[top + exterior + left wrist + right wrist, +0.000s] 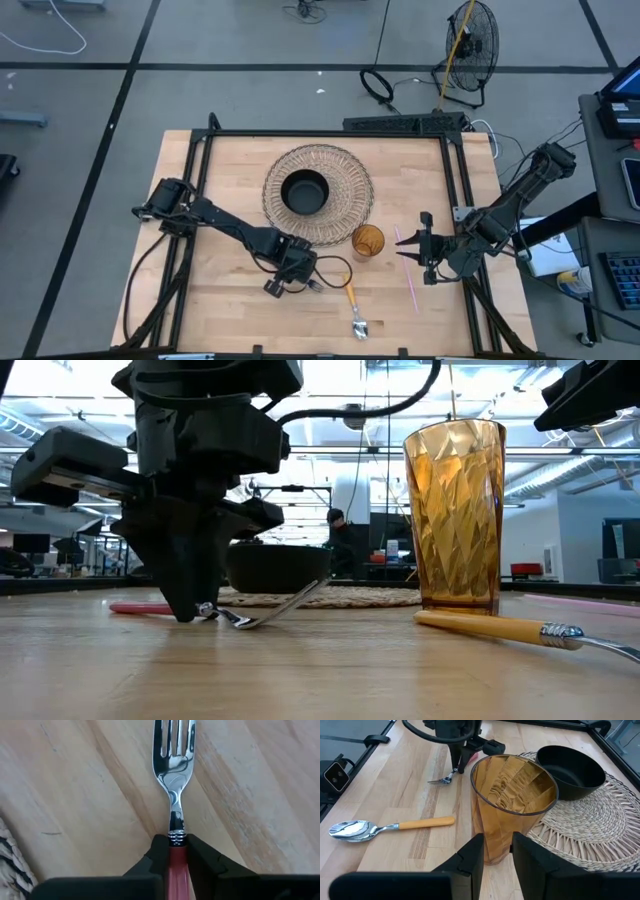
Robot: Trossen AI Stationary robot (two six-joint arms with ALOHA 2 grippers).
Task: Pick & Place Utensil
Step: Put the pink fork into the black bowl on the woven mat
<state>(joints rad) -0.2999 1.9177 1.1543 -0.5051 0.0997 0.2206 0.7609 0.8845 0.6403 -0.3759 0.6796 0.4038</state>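
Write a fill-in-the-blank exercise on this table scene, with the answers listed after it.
1. The left end effector is shut on the pink-handled ____.
2. The spoon has a ____ handle.
3. The black bowl sits on a woven ____.
4. The right end effector faces the amber ____.

Answers: fork; yellow; placemat; glass

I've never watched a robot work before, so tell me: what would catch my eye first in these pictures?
Probably the left gripper, down in the table's front half, shut on the red handle of a fork that lies on the wood. Next, the tall amber glass standing beside a round woven mat with a black bowl on it. A yellow-handled spoon lies nearby, while the right gripper waits near the glass.
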